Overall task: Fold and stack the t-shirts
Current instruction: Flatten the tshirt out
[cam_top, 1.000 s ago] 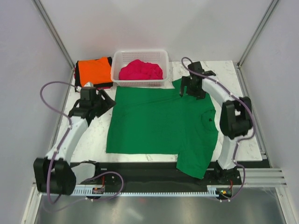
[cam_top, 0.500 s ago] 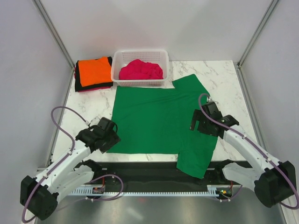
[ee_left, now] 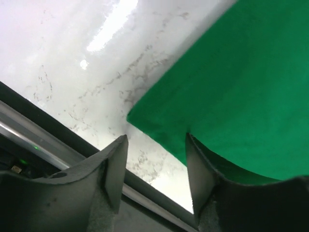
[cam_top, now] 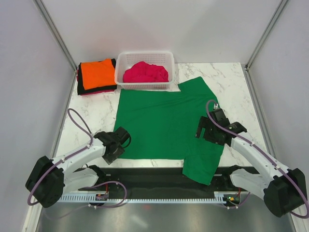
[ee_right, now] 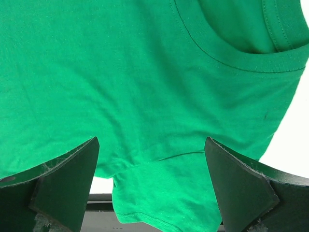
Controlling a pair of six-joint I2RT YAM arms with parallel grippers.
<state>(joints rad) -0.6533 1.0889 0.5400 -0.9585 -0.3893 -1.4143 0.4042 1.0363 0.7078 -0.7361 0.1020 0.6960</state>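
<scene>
Lying under R end effector (ee_right: 150,147): green tee (cam_top: 159,121)

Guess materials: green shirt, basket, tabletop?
Green t-shirt: soft matte knit cloth, likely cotton jersey, going by the stitched ribbed collar and soft wrinkles. Basket: white plastic, going by the moulded lattice walls. Tabletop: glossy marble-look surface with grey veins and glare. Real stone or laminate, can't tell.

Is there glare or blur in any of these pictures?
Left wrist view: white glare on the marble table. Right wrist view: the green t-shirt is evenly lit and its stitching is sharp. Top view: soft, even light, no glare.
</scene>
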